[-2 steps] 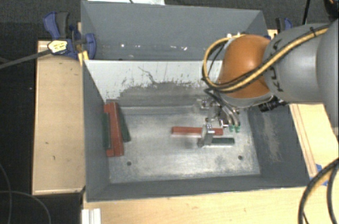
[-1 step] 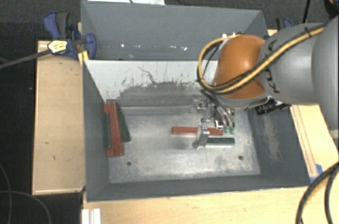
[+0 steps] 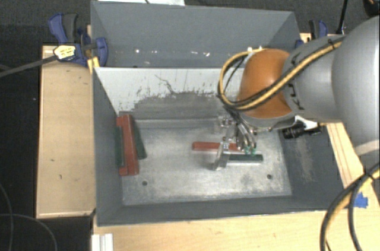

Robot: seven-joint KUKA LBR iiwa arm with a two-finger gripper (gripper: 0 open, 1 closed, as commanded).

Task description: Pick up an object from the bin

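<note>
My gripper [image 3: 237,148] is low over the bin floor, right of the middle, under the arm's orange cover. A small flat red-brown piece [image 3: 206,147] lies on the floor just to its left, with its right end reaching in under the gripper. Whether that end is gripped is hidden. A short silvery part [image 3: 220,162] with a green tip to the right [image 3: 253,154] lies right beneath the gripper.
A long red bar with a dark green strip [image 3: 127,144] lies along the bin's left wall, well away from the gripper. The arm comes in from the right and covers the bin's right rear part.
</note>
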